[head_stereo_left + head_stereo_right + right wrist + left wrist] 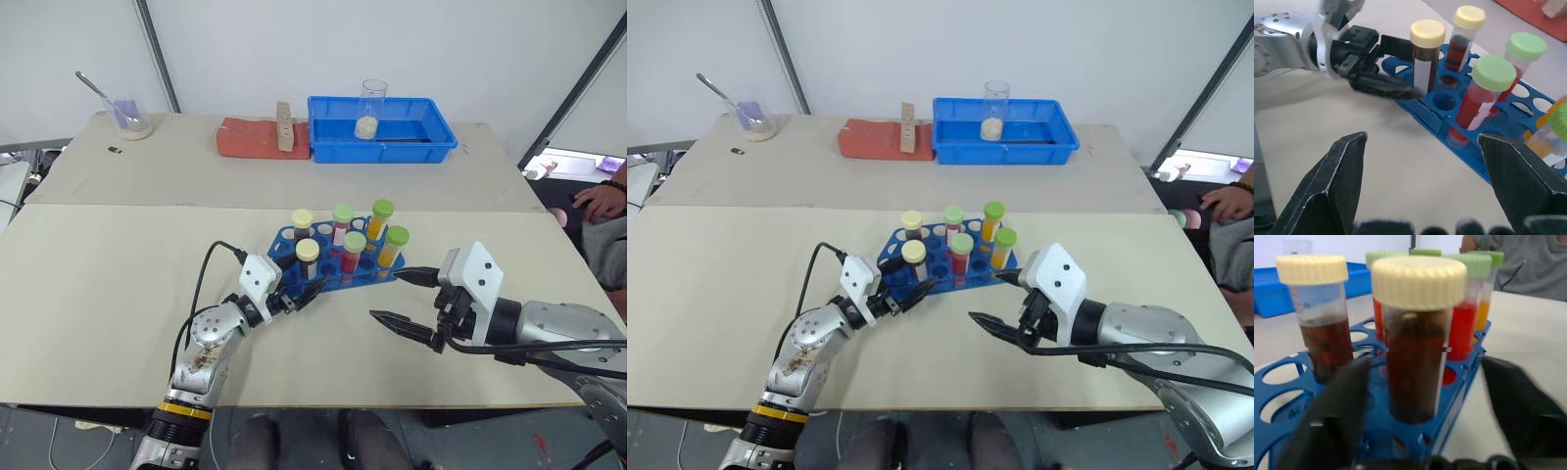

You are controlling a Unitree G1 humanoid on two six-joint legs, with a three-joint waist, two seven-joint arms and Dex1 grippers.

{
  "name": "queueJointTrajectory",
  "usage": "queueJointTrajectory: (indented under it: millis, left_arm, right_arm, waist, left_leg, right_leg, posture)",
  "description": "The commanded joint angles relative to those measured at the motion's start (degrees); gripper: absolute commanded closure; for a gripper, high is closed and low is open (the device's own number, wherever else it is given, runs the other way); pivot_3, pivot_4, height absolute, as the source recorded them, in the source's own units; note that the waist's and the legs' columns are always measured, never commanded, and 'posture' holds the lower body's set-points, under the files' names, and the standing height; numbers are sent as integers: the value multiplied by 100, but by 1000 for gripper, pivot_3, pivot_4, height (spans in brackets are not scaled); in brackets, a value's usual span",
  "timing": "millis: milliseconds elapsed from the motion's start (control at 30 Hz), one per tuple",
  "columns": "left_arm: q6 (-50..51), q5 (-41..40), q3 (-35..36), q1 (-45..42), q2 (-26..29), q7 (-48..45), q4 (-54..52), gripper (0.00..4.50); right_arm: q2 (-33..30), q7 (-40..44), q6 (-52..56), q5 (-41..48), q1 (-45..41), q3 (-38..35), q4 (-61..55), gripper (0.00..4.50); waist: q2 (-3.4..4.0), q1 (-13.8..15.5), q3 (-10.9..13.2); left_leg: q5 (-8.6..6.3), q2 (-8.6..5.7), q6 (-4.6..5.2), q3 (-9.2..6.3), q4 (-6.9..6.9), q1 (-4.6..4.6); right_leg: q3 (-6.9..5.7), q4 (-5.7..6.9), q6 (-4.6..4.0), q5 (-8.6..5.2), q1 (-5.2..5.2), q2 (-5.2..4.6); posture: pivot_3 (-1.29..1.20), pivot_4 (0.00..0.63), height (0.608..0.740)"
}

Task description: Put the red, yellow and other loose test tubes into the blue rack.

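The blue rack (338,264) stands on the table (118,294), about midway along its width and nearer the front edge than the back. Six capped tubes stand upright in it: two dark brown ones with cream caps (307,257) (302,223) at the rack's left end, two red ones with green caps (353,253) (341,221) in the middle, and two orange-yellow ones with green caps (393,245) (380,217) at the right end.

The left gripper (299,294) reaches in level at the rack's near left corner. Its fingers (1337,401) are spread apart, one on each side of the front brown tube, with a gap between each finger and the glass, so the tube stands in its hole released.

The right gripper (402,299) hovers over the table just off the rack's near right corner, pointing toward the rack. Its fingers (1334,181) are wide apart and hold nothing.

Along the back edge of the table sit a blue tray (382,132) with a clear beaker (370,108) in it, a red cloth (257,137) with a small wooden block (283,127) on it just left of the tray, and a glass cup with a spoon (127,116) near the back left corner. A person's hand (600,201) shows past the right edge of the table.
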Motion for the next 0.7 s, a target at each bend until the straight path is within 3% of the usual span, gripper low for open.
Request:
queueJointTrajectory:
  millis: [33,233,400,500,700]
  left_arm:
    - [134,-81,208,80,494,-253,-592,18]
    - [1843,-765,1095,224,2036,-554,-1691,18]
    - [2022,-716,1896,728,3174,-932,-2205,18]
    - [2107,-860,2177,1061,3394,-1065,-2471,18]
    - [2239,-1137,2149,1138,3161,-967,-2718,18]
  right_arm:
    - [-33,88,-166,-54,-132,-206,53,469]
    - [-454,1082,-719,-261,-113,-492,624,469]
    - [-799,2117,-1598,-613,-82,-790,1361,469]
    - [-967,2530,-1783,-676,-119,-936,1801,469]
    - [-884,2689,-2137,-890,-313,-848,2130,469]
  waist:
    - [1,-18,0]
    - [2,-27,0]
    - [3,-22,1]
    - [5,-10,2]
    - [6,4,3]
  left_leg:
    - [0,2,0,1,-2,0]
    - [0,8,0,5,-6,0]
    - [-1,9,-1,11,-12,1]
    - [-2,8,-1,18,-15,1]
    - [-2,9,-2,22,-15,2]
  right_leg:
    - [0,0,-2,-1,-1,1]
    - [-2,4,-8,-5,-13,1]
    - [-5,-2,-12,-10,-17,-3]
    - [-5,-6,-14,-11,-20,-11]
    - [-8,-3,-14,-11,-22,-15]
  posture:
    - [0,150,740]
    - [0,150,740]
    - [0,150,740]
    - [0,150,740]
    - [0,150,740]
